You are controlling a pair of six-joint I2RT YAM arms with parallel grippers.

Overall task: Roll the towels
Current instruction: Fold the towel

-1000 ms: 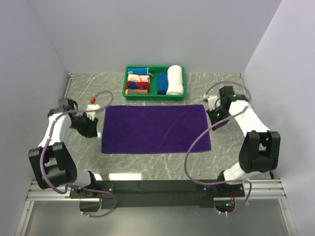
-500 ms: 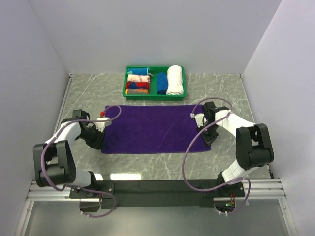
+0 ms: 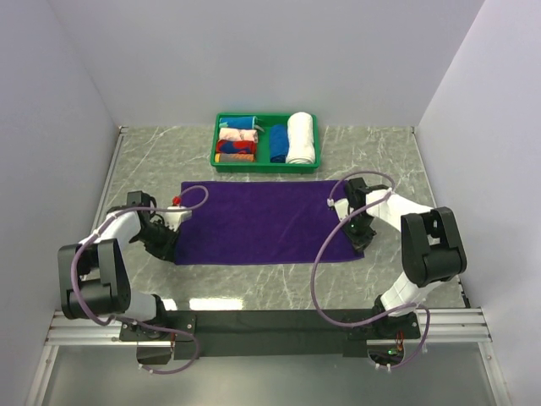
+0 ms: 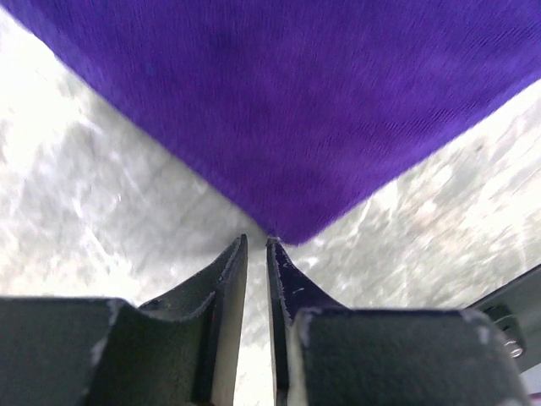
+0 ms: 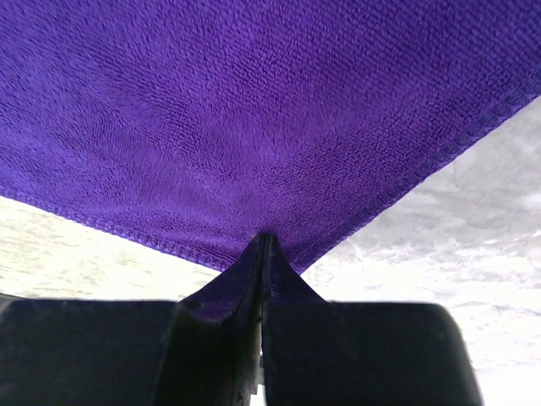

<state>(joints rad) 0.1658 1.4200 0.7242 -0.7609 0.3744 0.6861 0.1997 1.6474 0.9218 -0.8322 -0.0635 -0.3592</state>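
Note:
The deep-purple towel lies spread flat in the middle of the marble table. My left gripper sits low at its near-left corner. In the left wrist view the gripper has its jaws a narrow gap apart, and the corner of the towel just touches the tip of the right finger. My right gripper is at the near-right corner. Its wrist view shows the gripper shut, with the hemmed corner of the towel under the tips.
A green tray stands at the back behind the towel. It holds a rolled white towel, a blue towel and several colourful rolled cloths. Walls close in the left and right sides.
Both arms have swung inward and toward the near edge, down to the towel's near corners. The right jaws came down shut on their corner and the left jaws narrowed.

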